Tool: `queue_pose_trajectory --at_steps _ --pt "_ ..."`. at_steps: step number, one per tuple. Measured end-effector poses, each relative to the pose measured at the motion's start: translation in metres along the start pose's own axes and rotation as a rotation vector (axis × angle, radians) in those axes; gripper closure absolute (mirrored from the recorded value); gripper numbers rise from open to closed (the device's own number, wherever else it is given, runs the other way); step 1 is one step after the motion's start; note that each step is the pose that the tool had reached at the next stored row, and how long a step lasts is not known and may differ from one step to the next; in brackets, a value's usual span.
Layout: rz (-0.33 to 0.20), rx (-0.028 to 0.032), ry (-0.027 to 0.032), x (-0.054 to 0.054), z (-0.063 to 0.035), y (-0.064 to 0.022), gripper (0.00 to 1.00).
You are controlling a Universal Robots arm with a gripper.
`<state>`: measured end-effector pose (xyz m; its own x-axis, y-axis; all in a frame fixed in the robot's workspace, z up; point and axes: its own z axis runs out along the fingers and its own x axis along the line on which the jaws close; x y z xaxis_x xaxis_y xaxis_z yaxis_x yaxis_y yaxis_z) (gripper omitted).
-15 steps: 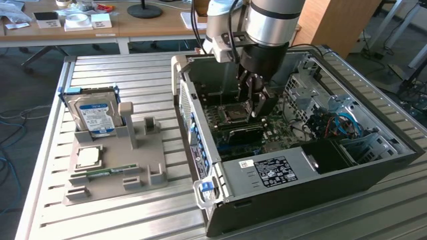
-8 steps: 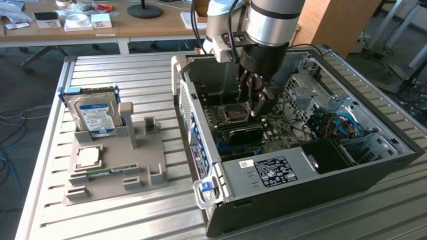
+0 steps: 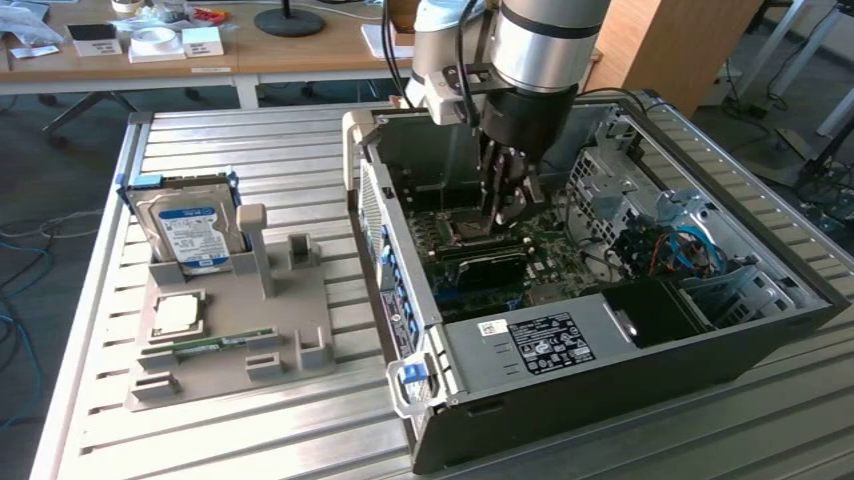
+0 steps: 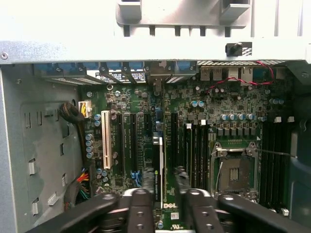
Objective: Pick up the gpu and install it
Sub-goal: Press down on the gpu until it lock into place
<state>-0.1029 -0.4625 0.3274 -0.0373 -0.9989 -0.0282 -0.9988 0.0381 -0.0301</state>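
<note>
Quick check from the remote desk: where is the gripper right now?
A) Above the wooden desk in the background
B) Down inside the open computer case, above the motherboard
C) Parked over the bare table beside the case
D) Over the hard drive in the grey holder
B: the gripper reaches down into the open computer case, with the motherboard directly beneath it; the hard drive stands untouched in its grey holder.

My black gripper on a thin black gpu with green lettering, dark green motherboard, one white slot among black ones, silver hard drive labelled blue and white, grey holder, ribbed silver table
</note>
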Motion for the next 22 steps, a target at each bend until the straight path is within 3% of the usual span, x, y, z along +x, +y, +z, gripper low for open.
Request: queue_pose_trajectory --at_steps 1,2,12,22 --pt "0.0 0.0 0.0 0.0 0.0 0.0 0.8" --pt "0.0 0.0 0.0 0.0 0.0 0.0 0.89" --pt "0.0 0.0 0.0 0.0 0.0002 0.0 0.89" --pt "0.0 0.0 0.0002 0.0003 0.0092 0.0003 0.89"
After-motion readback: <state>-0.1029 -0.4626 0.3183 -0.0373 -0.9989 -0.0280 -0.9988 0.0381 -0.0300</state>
